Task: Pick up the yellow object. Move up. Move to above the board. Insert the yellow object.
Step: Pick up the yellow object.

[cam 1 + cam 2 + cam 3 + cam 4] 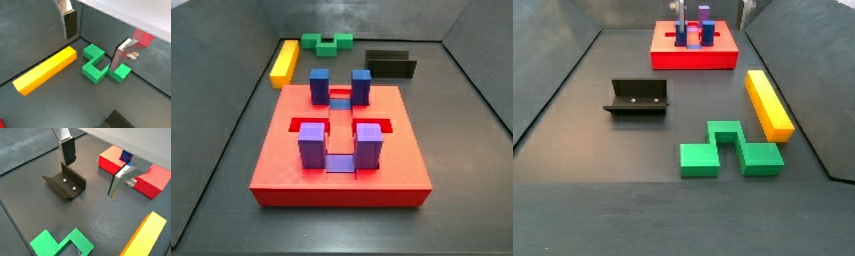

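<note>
The yellow object (pixel 45 70) lies flat on the dark floor and nothing touches it. It also shows in the other wrist view (pixel 143 235) and in both side views (pixel 286 60) (pixel 768 102). The board (pixel 338 165) is a red slab with blue-purple posts; it also appears in a side view (pixel 694 58) and a corner of it in a wrist view (pixel 112 159). My gripper (pixel 92 51) (pixel 91 179) hangs open high above the floor, between the board and the green block. Nothing lies between its fingers (pixel 69 22). Its finger tips peek in at the top of a side view (pixel 744 10).
A green notched block (pixel 99 64) (pixel 727 148) (pixel 329 42) lies next to the yellow object. The fixture (pixel 65 183) (pixel 637 97) (pixel 389 65) stands on the floor away from the board. Grey walls close in the floor.
</note>
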You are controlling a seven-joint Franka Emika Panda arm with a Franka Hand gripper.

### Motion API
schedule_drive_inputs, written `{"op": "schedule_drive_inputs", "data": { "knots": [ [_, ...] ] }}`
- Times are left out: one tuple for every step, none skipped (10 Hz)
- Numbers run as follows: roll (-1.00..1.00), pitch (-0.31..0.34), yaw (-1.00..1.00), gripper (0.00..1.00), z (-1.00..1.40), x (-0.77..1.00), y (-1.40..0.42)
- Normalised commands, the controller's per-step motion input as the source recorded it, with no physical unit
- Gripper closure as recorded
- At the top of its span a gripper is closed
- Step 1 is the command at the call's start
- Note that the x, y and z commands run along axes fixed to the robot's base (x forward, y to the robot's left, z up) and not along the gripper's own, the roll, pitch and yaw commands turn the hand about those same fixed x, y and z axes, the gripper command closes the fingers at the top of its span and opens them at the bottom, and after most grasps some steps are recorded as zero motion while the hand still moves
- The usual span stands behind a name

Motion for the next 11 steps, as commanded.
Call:
{"op": "schedule_drive_inputs", "data": {
  "knots": [
    [0.0,0.0,0.0,0.0,-0.04,-0.05,0.06],
    [0.0,0.053,0.0,0.0,-0.09,0.09,0.2],
    [-0.08,0.066,0.0,0.0,-0.07,0.13,0.67],
    [-0.15,0.036,0.0,0.0,-0.07,0.0,0.9],
    [-0.15,0.034,0.0,0.0,0.0,0.0,0.93],
    [-0.14,0.036,0.0,0.0,-0.01,-0.08,0.9],
    [-0.07,0.003,-0.1,0.0,-0.22,-0.27,0.82],
    [0.0,0.0,-0.16,0.0,-0.46,-0.42,0.58],
    [0.07,0.0,-0.07,0.0,-0.63,-0.38,0.17],
    [0.0,-0.106,0.0,0.0,-0.62,-0.2,0.02],
    [-0.04,-0.163,0.0,0.0,-0.52,-0.02,0.02]
  ]
}}
